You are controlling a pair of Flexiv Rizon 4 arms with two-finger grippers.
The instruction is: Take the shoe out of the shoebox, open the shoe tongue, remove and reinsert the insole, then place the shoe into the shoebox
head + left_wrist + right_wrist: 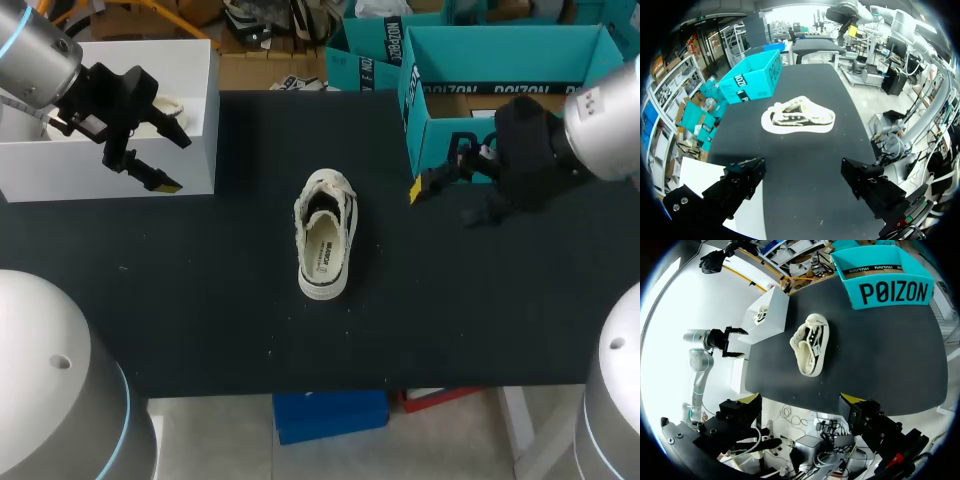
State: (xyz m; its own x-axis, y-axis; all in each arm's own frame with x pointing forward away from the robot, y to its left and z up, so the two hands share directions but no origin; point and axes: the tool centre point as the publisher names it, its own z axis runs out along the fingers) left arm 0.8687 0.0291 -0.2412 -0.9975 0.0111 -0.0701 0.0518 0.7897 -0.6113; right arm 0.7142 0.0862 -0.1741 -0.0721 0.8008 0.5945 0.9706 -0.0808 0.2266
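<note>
- A cream canvas shoe with black side stripes [326,238] lies upright on the black table [200,300], ahead of both grippers and well apart from each.
- Left gripper [178,163]: fingers spread wide and holding nothing. It hangs over the near edge of a white cardboard box [60,170].
- Right gripper [442,203]: fingers also wide apart and holding nothing. It sits just beside the front wall of an open teal cardboard box [892,292].
- The shoe lies between the two boxes, touching neither.

The head view looks down on the table [200,300] from above. Both wrist views face inward from opposite ends, sharing the central shoe [326,235].
</note>
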